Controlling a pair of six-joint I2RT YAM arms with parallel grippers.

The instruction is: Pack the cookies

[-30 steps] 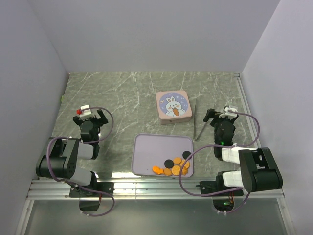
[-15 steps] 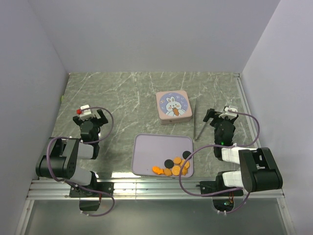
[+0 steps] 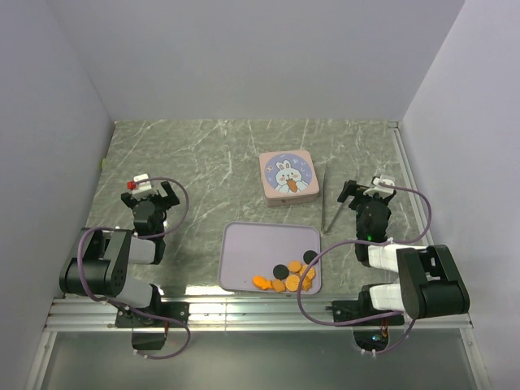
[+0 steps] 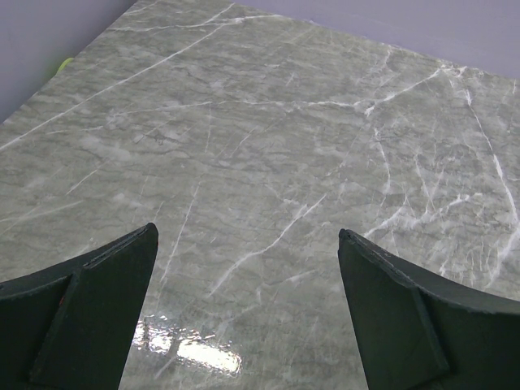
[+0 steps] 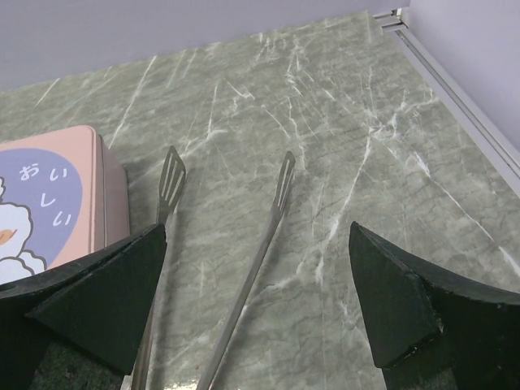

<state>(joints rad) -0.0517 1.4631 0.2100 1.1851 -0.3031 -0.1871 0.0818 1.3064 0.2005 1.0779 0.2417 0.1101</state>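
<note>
2 idle arms on a green marble tabletop (image 3: 203, 162), cookies waiting in a tray.
A lavender tray (image 3: 252, 244) lies near the front edge between the arms, with a closed pink rabbit tin (image 3: 287, 177) beyond it. The left pincer (image 4: 248, 240) is above bare marble and the right pincer (image 5: 257, 231) above metal tongs (image 3: 330, 207) beside the tin, both spread wide and empty. The cookies (image 3: 288, 276), orange with 2 black rounds, cluster in the tray's near right corner.

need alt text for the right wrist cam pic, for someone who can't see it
Metal tongs lie on a grey-green marble table, framed by the open, empty right gripper at the bottom corners. A pink tin with a cartoon lid sits just left of the tongs, partly out of frame.
</note>
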